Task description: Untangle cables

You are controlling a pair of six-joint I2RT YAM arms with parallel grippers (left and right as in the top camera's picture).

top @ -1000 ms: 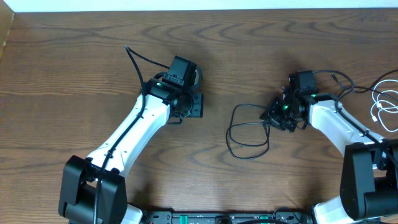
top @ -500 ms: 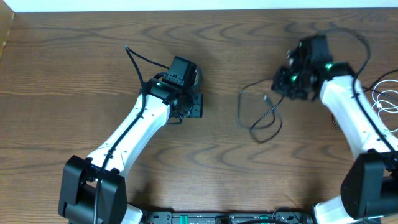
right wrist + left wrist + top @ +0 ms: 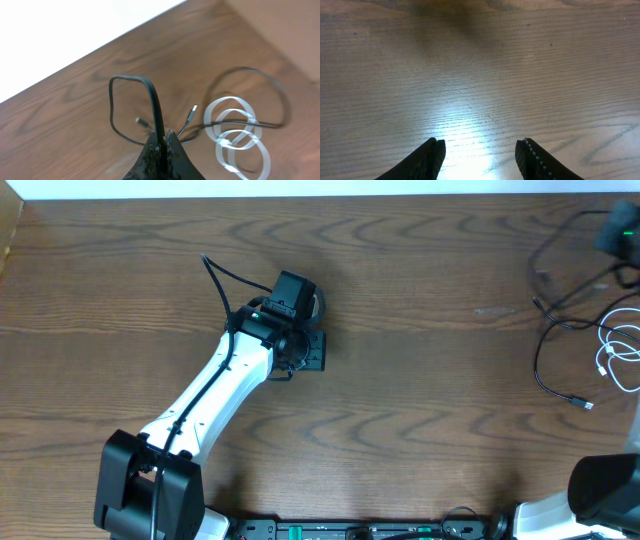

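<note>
Swung away from the middle of the overhead view since a second ago, the white-and-black right arm point(image 3: 605, 495) now reaches into the upper right corner. It has carried the thin black cable point(image 3: 538, 365) from the centre over to the right side.

The brown wood-grain table point(image 3: 400, 460) shows in every view. The white left arm with black joints point(image 3: 215, 385) lies diagonally from the lower left towards the centre, unchanged. Its black two-finger left gripper point(image 3: 480, 150) hovers over bare wood, jaws parted with nothing between them.

The black right gripper point(image 3: 161, 142) is only a blur at the upper right edge of the overhead view. In the right wrist view its jaws are pressed together on the thin black cable, which rises from them in a tall loop in the middle of the frame. From overhead, the rest of this cable trails down the right side.

The thin white cable point(image 3: 234, 142) lies coiled in overlapping rings at the right edge, with a strand of the black one crossing over it. A small metal plug point(image 3: 583, 404) ends the black cable at the lower right.
</note>
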